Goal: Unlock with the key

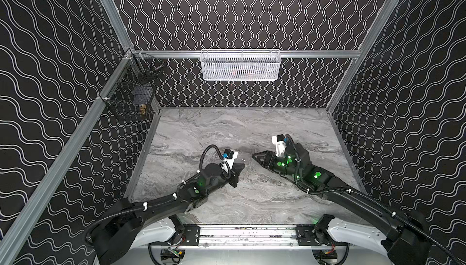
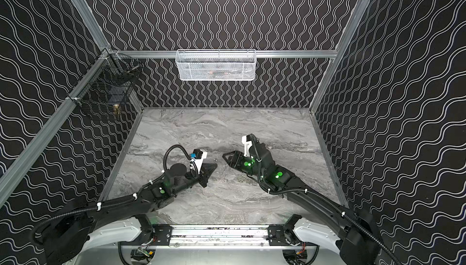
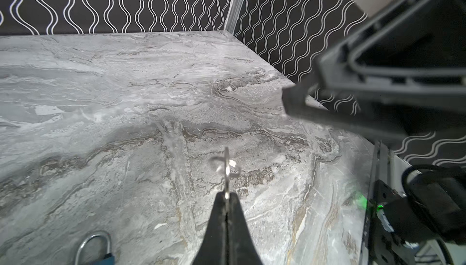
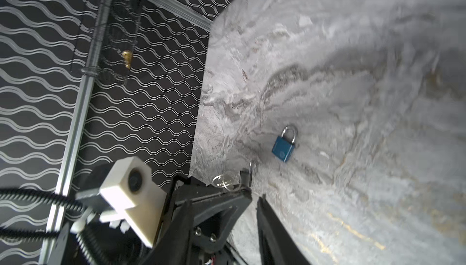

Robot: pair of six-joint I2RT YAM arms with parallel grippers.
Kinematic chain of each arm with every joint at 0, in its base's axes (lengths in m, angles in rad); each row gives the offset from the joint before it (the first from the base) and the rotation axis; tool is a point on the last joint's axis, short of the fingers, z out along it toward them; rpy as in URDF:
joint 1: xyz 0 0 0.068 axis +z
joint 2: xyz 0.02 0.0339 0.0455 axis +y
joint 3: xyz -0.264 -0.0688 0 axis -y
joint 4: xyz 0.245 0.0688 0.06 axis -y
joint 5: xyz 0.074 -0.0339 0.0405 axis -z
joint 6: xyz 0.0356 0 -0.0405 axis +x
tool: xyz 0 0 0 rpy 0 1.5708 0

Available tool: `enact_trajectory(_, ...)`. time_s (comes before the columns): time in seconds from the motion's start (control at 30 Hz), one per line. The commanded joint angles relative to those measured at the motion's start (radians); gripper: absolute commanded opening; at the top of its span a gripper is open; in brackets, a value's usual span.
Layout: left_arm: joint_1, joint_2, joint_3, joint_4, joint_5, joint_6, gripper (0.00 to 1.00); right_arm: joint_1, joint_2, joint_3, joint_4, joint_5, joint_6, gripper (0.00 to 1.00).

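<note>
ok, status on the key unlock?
Left gripper shut on key. Right gripper open, empty. Padlock flat on table, shackle closed, untouched. Nothing around it.

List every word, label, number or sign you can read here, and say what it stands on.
No text can be read anywhere.
The blue padlock bears a small round mark, too small to make out.
The key is blurred and seen edge-on; no stamp shows.
</note>
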Motion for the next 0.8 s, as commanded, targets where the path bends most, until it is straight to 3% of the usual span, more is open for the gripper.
enact_trajectory(0.0, 0.039, -0.022, 0.044, -0.104, 0.163, 0.066, 0.00, -0.033, -0.004, 0.015, 0.036, -0.172, -0.223, 0.49)
enact_trajectory(0.2, 0.061, -0.037, 0.115, -0.194, 0.277, 0.146, 0.00, -0.064, 0.016, 0.005, 0.102, -0.334, -0.395, 0.52)
enact_trajectory(0.4, 0.067, -0.020, 0.174, -0.250, 0.334, 0.185, 0.00, -0.096, 0.045, 0.004, 0.140, -0.414, -0.460, 0.60)
enact_trajectory(0.6, 0.070, -0.005, 0.194, -0.244, 0.348, 0.188, 0.00, -0.109, 0.091, -0.008, 0.235, -0.550, -0.479, 0.58)
enact_trajectory(0.77, 0.073, 0.008, 0.208, -0.231, 0.384, 0.192, 0.00, -0.115, 0.124, -0.011, 0.285, -0.597, -0.487, 0.52)
